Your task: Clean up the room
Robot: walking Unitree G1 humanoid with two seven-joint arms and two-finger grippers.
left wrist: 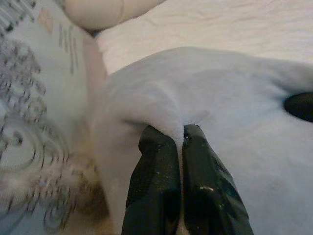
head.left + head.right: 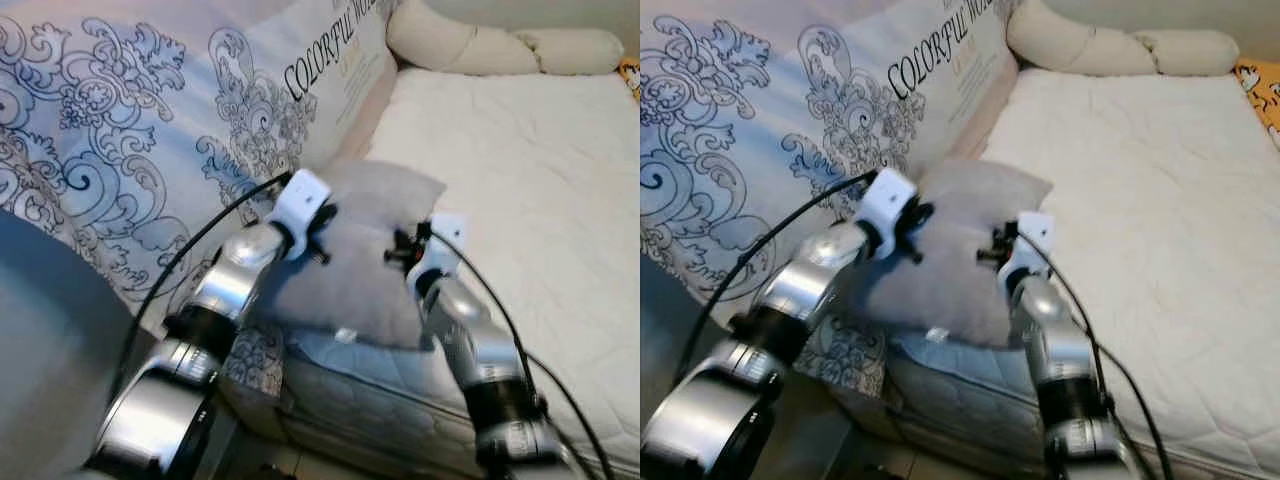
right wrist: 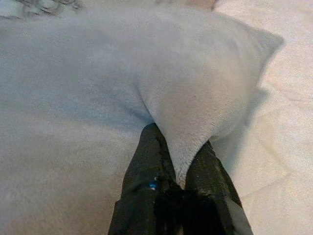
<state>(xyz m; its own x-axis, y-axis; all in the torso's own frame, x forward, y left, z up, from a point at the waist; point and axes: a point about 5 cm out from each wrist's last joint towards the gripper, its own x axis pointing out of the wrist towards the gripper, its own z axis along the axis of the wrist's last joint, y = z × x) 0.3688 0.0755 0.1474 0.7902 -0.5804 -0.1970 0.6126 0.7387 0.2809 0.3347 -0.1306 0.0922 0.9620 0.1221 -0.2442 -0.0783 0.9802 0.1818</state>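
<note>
Holding the grey pillow (image 2: pixel 365 255) from both sides, I have it up over the near corner of the bed (image 2: pixel 520 190), between my two arms. My left pincer (image 1: pixel 178 134) is closed tight on a fold of the pillow's soft fabric at its left edge; in the left wrist view the two black fingers (image 1: pixel 156 161) sit almost together with only a thin ridge of cloth squeezed between them. My right pincer (image 3: pixel 178 169) is likewise clamped on a pinch of the pillow along its right side, the fabric bunched up into a peak between the fingers (image 3: pixel 151 152). The pillow hangs between the two grips, its upper corner pointing toward the white mattress top.

To my left, a large patterned mattress (image 2: pixel 150 120) with blue-grey scrollwork and printed lettering leans upright against the bed's side, just beside the pillow. At the head of the bed lie cream bolster cushions (image 2: pixel 480 40), well apart from what I hold. An orange patterned item (image 2: pixel 1260 85) peeks in at the far right edge of the bed.
</note>
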